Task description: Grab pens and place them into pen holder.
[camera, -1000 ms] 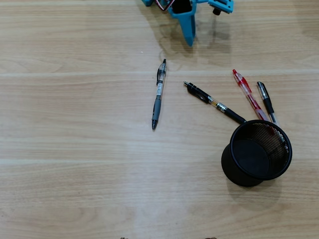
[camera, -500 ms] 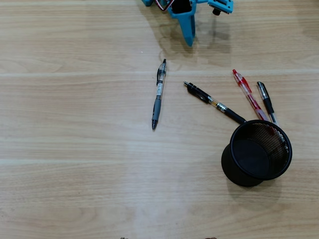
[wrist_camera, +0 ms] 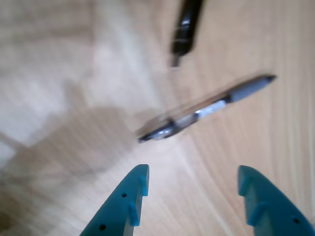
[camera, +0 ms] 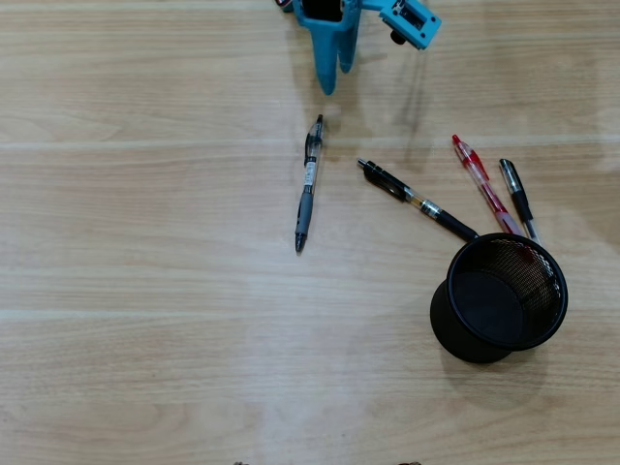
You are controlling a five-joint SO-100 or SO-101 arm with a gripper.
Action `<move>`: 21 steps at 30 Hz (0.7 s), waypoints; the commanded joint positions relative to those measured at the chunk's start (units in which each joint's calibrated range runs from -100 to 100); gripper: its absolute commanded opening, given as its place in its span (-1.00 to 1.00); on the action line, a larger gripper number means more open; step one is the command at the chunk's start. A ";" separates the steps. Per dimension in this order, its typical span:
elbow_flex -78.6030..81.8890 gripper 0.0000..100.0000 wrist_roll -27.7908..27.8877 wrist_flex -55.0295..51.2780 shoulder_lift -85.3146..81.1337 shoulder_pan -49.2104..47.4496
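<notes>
Several pens lie on the wooden table. In the overhead view a black and clear pen (camera: pixel 307 184) lies near the middle, a black pen (camera: pixel 417 200) to its right, then a red pen (camera: pixel 483 183) and a dark pen (camera: pixel 517 199) beside the black mesh pen holder (camera: pixel 499 297). My blue gripper (camera: pixel 336 77) hangs at the top edge, just above the clear pen's upper end. The blurred wrist view shows its fingers (wrist_camera: pixel 123 204) spread open around nothing, the clear pen (wrist_camera: pixel 206 108) just beyond them and another black pen (wrist_camera: pixel 185 27) farther off.
The pen holder stands upright at the lower right of the overhead view, its rim partly covering the tips of the pens behind it. Bare wooden table (camera: pixel 145 291) stretches to the left and along the bottom.
My gripper has swung to the left along the top edge and opened, and now points at the upper end of the clear pen. Pens and holder have not moved.
</notes>
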State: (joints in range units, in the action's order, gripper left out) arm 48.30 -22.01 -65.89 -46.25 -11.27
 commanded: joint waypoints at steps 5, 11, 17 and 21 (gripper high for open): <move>-55.67 -0.44 -23.83 -22.85 55.64 4.90; -67.44 -0.45 -24.25 -23.02 70.94 6.11; -70.07 -0.46 -25.29 -22.94 76.85 7.40; -69.89 -0.46 -24.72 -18.55 79.14 7.40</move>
State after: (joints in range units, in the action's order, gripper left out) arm -19.08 -46.90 -87.60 32.71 -4.01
